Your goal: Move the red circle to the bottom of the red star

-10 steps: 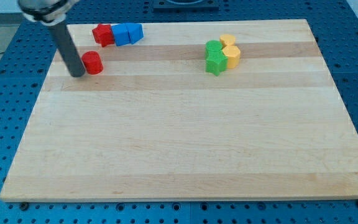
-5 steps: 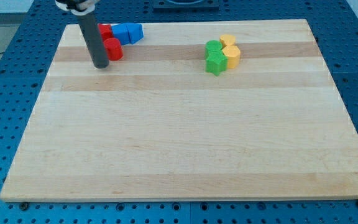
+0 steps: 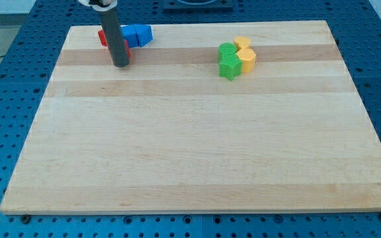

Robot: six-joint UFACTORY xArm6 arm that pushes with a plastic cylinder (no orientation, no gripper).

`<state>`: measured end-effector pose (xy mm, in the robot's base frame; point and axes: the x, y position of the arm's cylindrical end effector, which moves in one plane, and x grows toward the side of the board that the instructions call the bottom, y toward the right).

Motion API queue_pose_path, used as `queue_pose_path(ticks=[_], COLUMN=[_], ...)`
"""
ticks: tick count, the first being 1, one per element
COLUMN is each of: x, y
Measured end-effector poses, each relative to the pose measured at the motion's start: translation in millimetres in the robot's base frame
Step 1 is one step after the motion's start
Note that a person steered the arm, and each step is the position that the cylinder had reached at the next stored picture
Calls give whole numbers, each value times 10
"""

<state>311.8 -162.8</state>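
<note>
Wooden worktop (image 3: 197, 152): your gripperless end effector, my tip (image 3: 120, 65), holds nothing, hiding red circle (image 3: 127, 55) below red star (image 3: 102, 36).

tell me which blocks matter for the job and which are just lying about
Job: red circle, mostly hidden behind my tip; red star, partly hidden just above it.

Lying about: two blue blocks beside the star; green blocks and yellow blocks, clustered at the view's right.

Star (image 3: 102, 36) left of cube pair (image 3: 136, 34) (touching); four-block cluster (image 3: 236, 56) well right.
</note>
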Motion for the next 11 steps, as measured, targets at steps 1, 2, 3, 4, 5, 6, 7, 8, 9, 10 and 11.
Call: queue_pose_path(ticks=[1, 2, 3, 4, 5, 6, 7, 8, 9, 10, 11], x=[-34, -63, -95, -96, -83, -84, -88, -177, -224, -224, -224], y=[-19, -38, -73, -87, 22, 258, 276, 165, 96, 87, 58])
